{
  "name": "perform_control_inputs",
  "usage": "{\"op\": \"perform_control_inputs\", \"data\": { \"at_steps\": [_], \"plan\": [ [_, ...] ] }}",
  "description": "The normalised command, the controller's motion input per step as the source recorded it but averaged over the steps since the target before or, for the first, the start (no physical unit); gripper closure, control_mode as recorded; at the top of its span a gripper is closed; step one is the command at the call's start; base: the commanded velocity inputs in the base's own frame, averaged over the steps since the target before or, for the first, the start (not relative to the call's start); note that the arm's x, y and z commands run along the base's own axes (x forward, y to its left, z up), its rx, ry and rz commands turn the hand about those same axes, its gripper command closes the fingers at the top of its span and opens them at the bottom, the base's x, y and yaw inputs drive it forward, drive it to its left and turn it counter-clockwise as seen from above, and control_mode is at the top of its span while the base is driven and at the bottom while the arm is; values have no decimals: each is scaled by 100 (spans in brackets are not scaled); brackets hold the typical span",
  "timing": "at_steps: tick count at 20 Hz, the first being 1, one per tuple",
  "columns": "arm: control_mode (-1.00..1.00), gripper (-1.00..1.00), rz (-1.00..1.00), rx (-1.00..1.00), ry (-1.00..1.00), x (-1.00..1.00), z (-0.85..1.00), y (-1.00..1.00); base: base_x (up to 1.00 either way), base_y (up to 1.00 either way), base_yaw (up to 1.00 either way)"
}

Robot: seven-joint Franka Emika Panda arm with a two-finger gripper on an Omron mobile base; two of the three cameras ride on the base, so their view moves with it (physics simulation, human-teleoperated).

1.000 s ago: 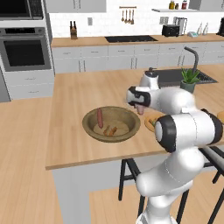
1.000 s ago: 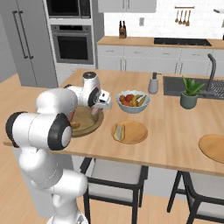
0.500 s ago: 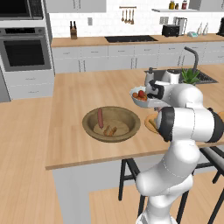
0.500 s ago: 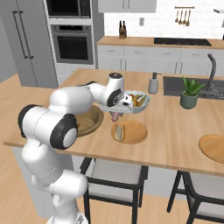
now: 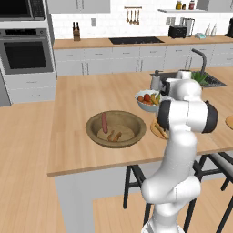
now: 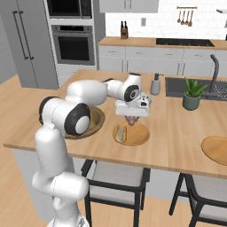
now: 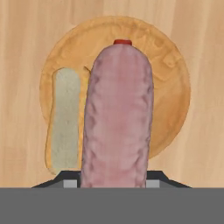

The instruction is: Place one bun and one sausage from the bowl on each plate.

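Observation:
My gripper (image 6: pixel 131 118) is shut on a pink sausage (image 7: pixel 117 118) and hangs just above the near plate (image 6: pixel 137 135). A bun (image 7: pixel 64 120) lies on the left part of that plate (image 7: pixel 170 87); in the hand view the sausage hangs right beside it. The second plate (image 6: pixel 217 150) lies bare at the counter's right end. The wooden bowl (image 5: pixel 116 129) sits to the left and holds another sausage (image 5: pixel 105 122) and a bun (image 5: pixel 114 135). In the left base view my arm hides most of the near plate (image 5: pixel 157 129).
A pale fruit bowl (image 5: pixel 148 101) stands just behind the near plate. A soap dispenser (image 6: pixel 155 84), a potted plant (image 6: pixel 191 94) and the sink tap (image 6: pixel 215 71) are at the back right. Stools stand under the counter's front edge.
My arm has swung right from above the wooden bowl to above the near plate, carrying the sausage with it. The bun on the plate has not moved.

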Motion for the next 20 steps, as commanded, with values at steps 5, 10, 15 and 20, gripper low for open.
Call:
{"op": "perform_control_inputs", "data": {
  "at_steps": [5,10,15,20],
  "plan": [
    [-100,100,13,0,4,0,-75,-22,0,0,0],
    [-100,100,12,1,-9,30,-53,-3,0,0,0],
    [-100,100,6,2,-6,43,-48,-5,0,0,0],
    [-100,100,1,0,-3,17,-39,-5,0,0,0]
  ]
}}
